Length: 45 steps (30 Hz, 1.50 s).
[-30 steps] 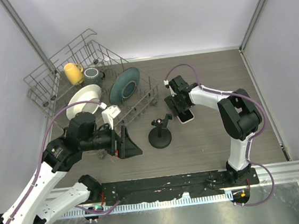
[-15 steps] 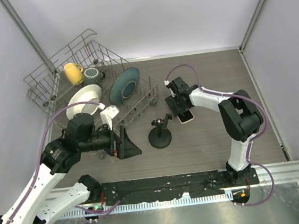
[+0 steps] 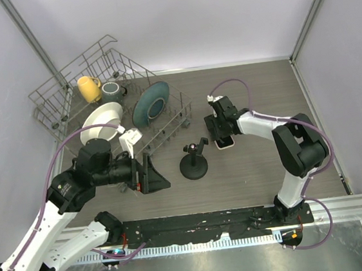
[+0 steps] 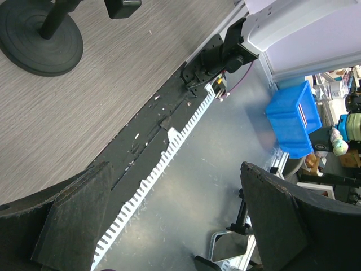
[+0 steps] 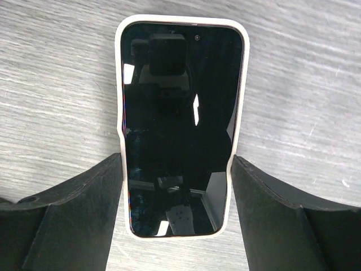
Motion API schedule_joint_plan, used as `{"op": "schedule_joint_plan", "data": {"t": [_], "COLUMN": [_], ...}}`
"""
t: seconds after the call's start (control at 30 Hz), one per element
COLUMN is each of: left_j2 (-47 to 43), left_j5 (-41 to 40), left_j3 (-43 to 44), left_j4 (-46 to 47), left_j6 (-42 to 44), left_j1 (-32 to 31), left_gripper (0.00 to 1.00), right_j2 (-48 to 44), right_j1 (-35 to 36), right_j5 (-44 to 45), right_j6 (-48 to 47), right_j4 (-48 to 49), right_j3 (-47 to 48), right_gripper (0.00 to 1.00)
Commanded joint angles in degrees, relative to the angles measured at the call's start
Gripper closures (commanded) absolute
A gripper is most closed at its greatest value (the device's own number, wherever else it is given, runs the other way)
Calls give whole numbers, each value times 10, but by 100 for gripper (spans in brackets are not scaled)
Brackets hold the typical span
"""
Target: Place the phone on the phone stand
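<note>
The phone (image 5: 179,121), black screen with a pale rim, lies flat on the wood table; in the top view it (image 3: 225,142) is just right of the phone stand. My right gripper (image 5: 176,164) is over its far end, the two fingers pressed against its long sides; it shows from above (image 3: 218,133). The black phone stand (image 3: 193,162), with disc base, post and clamp head, stands mid-table, empty. The left wrist view shows its base (image 4: 39,36). My left gripper (image 3: 153,175) is open and empty, left of the stand.
A grey wire dish rack (image 3: 59,90) at the back left holds a yellow cup (image 3: 88,88), a white bowl (image 3: 100,122) and a teal plate (image 3: 150,103). The black base rail (image 3: 197,224) runs along the table's near edge.
My right arm's wrist and elbow have shifted a little right and toward the front, settling the gripper over the phone. The left arm has drifted slightly lower-left. The phone has turned slightly; the stand has not moved.
</note>
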Motion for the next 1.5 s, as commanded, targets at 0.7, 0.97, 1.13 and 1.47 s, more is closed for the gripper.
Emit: {"op": "schedule_joint_plan", "data": {"t": [0.7,0.97,1.13,1.47], "left_j2": [3,2,4,8], "left_j5": [11,9,5,5], "left_j3": [-8,-8,1,-1], "left_j4": [24,20,8,5], "left_j6": [-1,0,9,11], "left_j1": [0,0,0,0], "left_gripper": [0,0,0,0], "right_j2": [-91,-41,-20,9], "right_j1": [-29,-63,-94,-95], "right_j5": [-32,-44,-98,-169], "right_j6": [46,25,2,-5], "right_j4": [-30,-57,-38,-13], "right_j3": [-4,49,43,25], "right_gripper": [37,15,14,15]}}
